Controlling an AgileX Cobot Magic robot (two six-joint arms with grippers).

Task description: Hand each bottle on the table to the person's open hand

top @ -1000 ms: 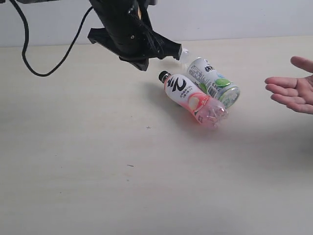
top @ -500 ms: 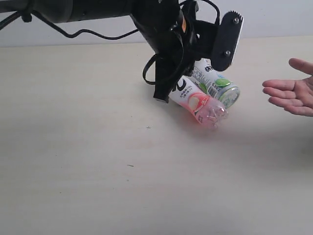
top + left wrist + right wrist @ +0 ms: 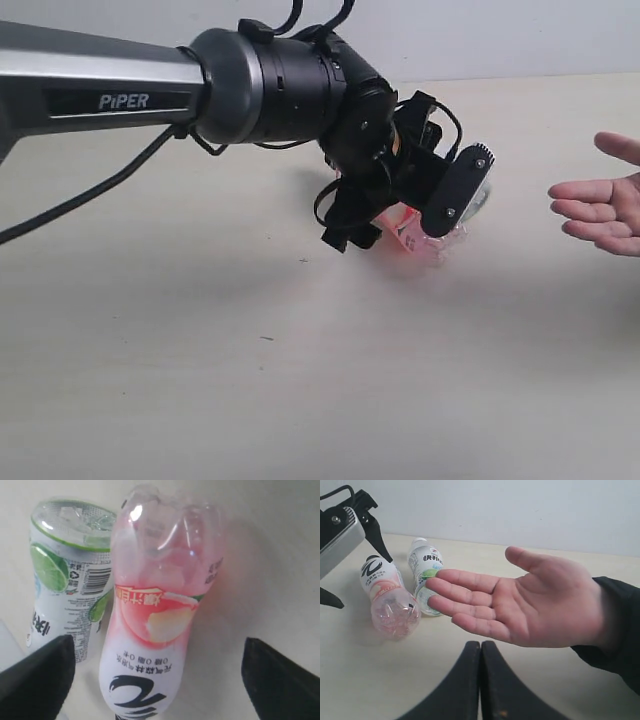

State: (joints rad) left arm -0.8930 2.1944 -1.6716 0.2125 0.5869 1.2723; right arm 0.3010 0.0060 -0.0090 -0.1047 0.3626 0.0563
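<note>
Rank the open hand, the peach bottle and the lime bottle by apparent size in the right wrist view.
1. open hand, though nearest the camera.
2. peach bottle.
3. lime bottle, partly hidden behind the hand.

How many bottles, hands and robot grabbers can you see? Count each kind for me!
Bottles: 2, the pink peach bottle and the green lime bottle
Hands: 1, the person's hand
Robot grabbers: 2, the left gripper and the right gripper
Total: 5
</note>
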